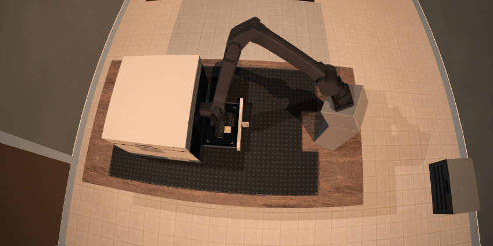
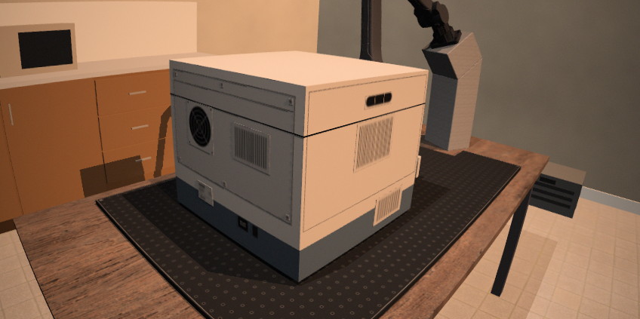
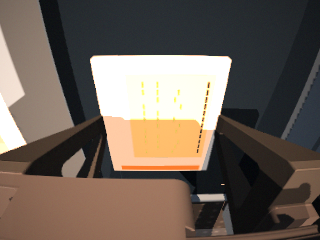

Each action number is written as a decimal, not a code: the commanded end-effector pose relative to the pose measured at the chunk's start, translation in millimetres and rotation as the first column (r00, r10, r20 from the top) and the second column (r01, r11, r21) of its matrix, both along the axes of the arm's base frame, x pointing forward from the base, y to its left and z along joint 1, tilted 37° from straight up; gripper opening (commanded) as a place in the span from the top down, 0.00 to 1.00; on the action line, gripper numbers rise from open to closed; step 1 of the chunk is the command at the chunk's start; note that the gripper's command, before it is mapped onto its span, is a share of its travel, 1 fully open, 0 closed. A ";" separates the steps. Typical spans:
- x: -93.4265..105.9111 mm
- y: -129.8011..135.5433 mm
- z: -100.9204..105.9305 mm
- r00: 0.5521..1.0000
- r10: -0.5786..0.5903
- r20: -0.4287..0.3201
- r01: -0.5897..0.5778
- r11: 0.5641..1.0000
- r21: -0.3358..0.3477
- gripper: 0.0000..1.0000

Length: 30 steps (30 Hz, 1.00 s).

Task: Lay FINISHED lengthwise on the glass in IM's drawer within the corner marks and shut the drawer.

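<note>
The gel imager IM (image 1: 152,98) (image 2: 296,69) stands upright on the mat. Its drawer (image 1: 239,141) (image 3: 165,30) is open, with dark glass (image 1: 220,141) inside. Pale corner marks (image 1: 232,142) show on the glass; the arm hides part of the marked rectangle. The cassette FINISHED (image 1: 227,129) (image 3: 162,100), a pale plate with an orange gel, is over the marked area, its face towards the wrist camera. My gripper (image 1: 225,127) (image 3: 160,121) is shut on its two side edges. Whether its underside touches the glass cannot be told. The exterior view does not show the drawer's inside.
The drawer's pale front panel with its handle (image 1: 245,124) stands just right of the gripper in the top view. IM's housing is close on the left. The perforated mat (image 1: 277,174) (image 2: 475,176) lies on the wooden table (image 1: 340,181) (image 2: 90,262). The arm's grey pedestal (image 1: 340,122) (image 2: 453,100) stands at the right.
</note>
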<state>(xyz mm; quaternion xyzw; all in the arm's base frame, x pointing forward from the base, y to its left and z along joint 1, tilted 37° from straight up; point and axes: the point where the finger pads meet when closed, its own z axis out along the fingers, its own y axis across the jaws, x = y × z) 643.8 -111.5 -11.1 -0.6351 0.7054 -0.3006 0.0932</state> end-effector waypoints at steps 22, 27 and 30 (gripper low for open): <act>12.4 -15.1 -7.8 1.000 -0.010 0.012 0.010 1.000 -0.003 0.22; 12.9 -15.4 -8.6 1.000 -0.010 0.012 0.010 1.000 -0.003 0.22; 13.1 -15.7 -9.6 1.000 -0.010 0.011 0.010 1.000 -0.003 0.22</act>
